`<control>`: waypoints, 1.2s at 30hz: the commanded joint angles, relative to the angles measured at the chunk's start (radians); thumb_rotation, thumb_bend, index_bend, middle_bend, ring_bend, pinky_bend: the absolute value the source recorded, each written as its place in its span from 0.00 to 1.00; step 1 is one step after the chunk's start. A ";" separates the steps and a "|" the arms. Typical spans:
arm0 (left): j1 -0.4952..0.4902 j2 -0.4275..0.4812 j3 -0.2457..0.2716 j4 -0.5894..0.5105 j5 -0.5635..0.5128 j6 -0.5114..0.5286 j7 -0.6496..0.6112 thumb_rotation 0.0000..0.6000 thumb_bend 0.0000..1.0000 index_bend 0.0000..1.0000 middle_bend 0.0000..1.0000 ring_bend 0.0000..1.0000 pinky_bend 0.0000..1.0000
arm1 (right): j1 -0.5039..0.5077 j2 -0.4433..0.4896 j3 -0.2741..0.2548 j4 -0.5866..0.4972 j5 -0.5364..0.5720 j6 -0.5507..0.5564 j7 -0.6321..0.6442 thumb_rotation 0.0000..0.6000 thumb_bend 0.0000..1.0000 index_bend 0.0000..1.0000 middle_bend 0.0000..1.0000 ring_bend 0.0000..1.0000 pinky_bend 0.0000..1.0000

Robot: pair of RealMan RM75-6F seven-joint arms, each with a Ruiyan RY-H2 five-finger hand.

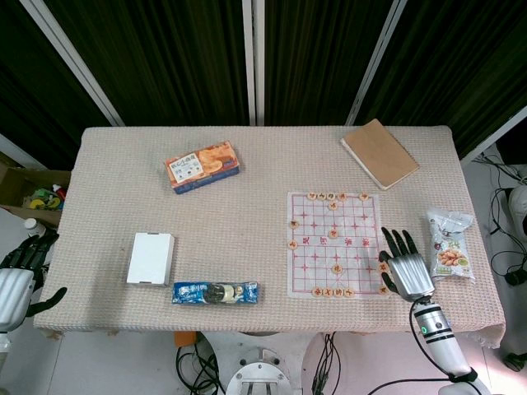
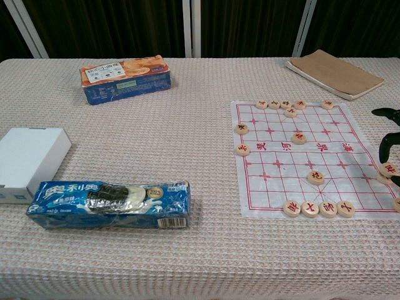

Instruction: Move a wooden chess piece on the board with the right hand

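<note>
Even, bright light from overhead falls on the table [image 1: 247,214], whose weave stays sharp in both views. Shadows are short and soft, seen under the white box [image 2: 28,156] and the biscuit pack [image 2: 112,201]. The pack's wrapper carries faint glare. The dark curtain [image 1: 165,58] behind swallows detail. The head view bends slightly at its edges
</note>
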 commanded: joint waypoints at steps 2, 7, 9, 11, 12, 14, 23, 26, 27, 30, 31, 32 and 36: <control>0.000 0.000 0.000 0.000 0.000 0.001 0.001 1.00 0.21 0.09 0.13 0.09 0.22 | 0.000 0.002 -0.004 -0.002 0.001 -0.002 -0.004 1.00 0.36 0.52 0.00 0.00 0.00; 0.002 0.000 0.000 0.000 0.001 0.004 0.000 1.00 0.21 0.09 0.13 0.09 0.22 | 0.003 0.002 -0.006 0.001 0.009 -0.011 -0.001 1.00 0.36 0.45 0.00 0.00 0.00; 0.002 0.000 0.000 0.000 0.001 0.003 0.000 1.00 0.21 0.09 0.13 0.09 0.22 | 0.003 0.001 -0.006 0.003 0.010 -0.011 -0.003 1.00 0.35 0.43 0.00 0.00 0.00; 0.001 0.000 0.000 0.000 0.001 0.002 0.001 1.00 0.21 0.09 0.13 0.09 0.22 | 0.003 0.001 -0.007 0.004 0.010 -0.010 -0.006 1.00 0.35 0.42 0.00 0.00 0.00; 0.001 0.000 0.000 0.000 0.001 0.002 0.001 1.00 0.21 0.09 0.13 0.09 0.22 | 0.003 0.001 -0.007 0.005 0.011 -0.009 -0.006 1.00 0.35 0.41 0.00 0.00 0.00; 0.001 0.000 0.000 0.000 0.000 0.002 0.001 1.00 0.21 0.09 0.13 0.09 0.22 | 0.003 0.003 -0.008 0.003 0.011 -0.008 -0.005 1.00 0.35 0.40 0.00 0.00 0.00; 0.004 0.001 -0.001 0.003 0.000 0.010 -0.005 1.00 0.21 0.09 0.13 0.09 0.22 | -0.035 0.054 -0.021 -0.034 -0.031 0.088 0.039 1.00 0.33 0.30 0.00 0.00 0.00; 0.004 0.002 -0.001 0.004 0.001 0.010 -0.008 1.00 0.21 0.09 0.13 0.09 0.22 | -0.074 0.097 -0.033 -0.041 -0.051 0.157 0.075 1.00 0.32 0.14 0.00 0.00 0.00; 0.004 0.002 -0.001 0.005 0.002 0.010 -0.010 1.00 0.21 0.09 0.13 0.09 0.22 | -0.091 0.111 -0.037 -0.041 -0.047 0.177 0.078 1.00 0.32 0.08 0.00 0.00 0.00; 0.004 0.002 -0.003 0.006 0.002 0.014 -0.013 1.00 0.21 0.09 0.13 0.09 0.22 | -0.147 0.149 -0.053 -0.040 -0.039 0.239 0.088 1.00 0.31 0.00 0.00 0.00 0.00; 0.004 0.002 -0.003 0.007 0.001 0.013 -0.015 1.00 0.21 0.09 0.13 0.09 0.22 | -0.165 0.155 -0.056 -0.032 -0.040 0.264 0.101 1.00 0.30 0.00 0.00 0.00 0.00; 0.003 0.002 -0.004 0.008 -0.001 0.012 -0.016 1.00 0.21 0.09 0.13 0.09 0.22 | -0.185 0.161 -0.058 -0.018 -0.045 0.295 0.125 1.00 0.30 0.00 0.00 0.00 0.00; 0.001 0.001 -0.005 0.008 -0.006 0.005 -0.016 1.00 0.21 0.09 0.13 0.09 0.22 | -0.260 0.177 -0.055 0.044 -0.042 0.408 0.222 1.00 0.29 0.00 0.00 0.00 0.00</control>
